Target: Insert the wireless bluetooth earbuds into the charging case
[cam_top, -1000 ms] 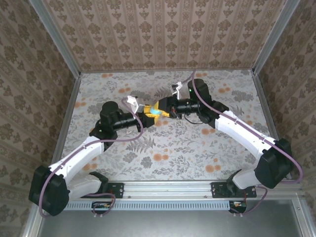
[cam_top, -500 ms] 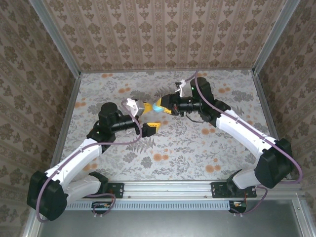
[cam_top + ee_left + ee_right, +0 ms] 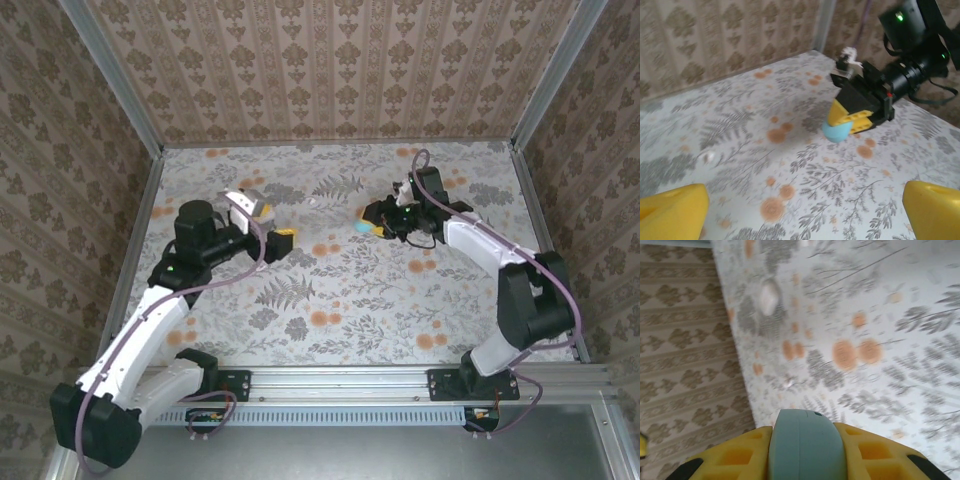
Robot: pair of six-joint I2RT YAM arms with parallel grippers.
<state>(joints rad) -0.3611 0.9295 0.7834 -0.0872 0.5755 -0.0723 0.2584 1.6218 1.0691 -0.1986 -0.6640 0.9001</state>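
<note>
The left gripper [image 3: 268, 228] sits over the left half of the table [image 3: 330, 300], well clear of the left rail [image 3: 128, 260]. Its jaws are spread wide with nothing between them. In the left wrist view its 2 yellow fingertips [image 3: 671, 210] are cut off at the bottom corners.

Between the 2 grippers, nearer the back wall, a small white piece [image 3: 315, 203] lies alone on the floral cloth. It is blurred in both wrist views, and whether it is an earbud or a case cannot be told.

Further right, the right gripper [image 3: 368, 224] pinches a teal charging case [image 3: 360, 228] between its yellow pads [image 3: 735, 455]. The rounded end of the case sticks out past the fingertips, with its long axis along the fingers, pointing left and tilted down toward the cloth. Its seam and lid are hard to make out, and the pads hide its sides. It hangs well above the cloth. Bare table lies open in front of both grippers, out to the near edge.
</note>
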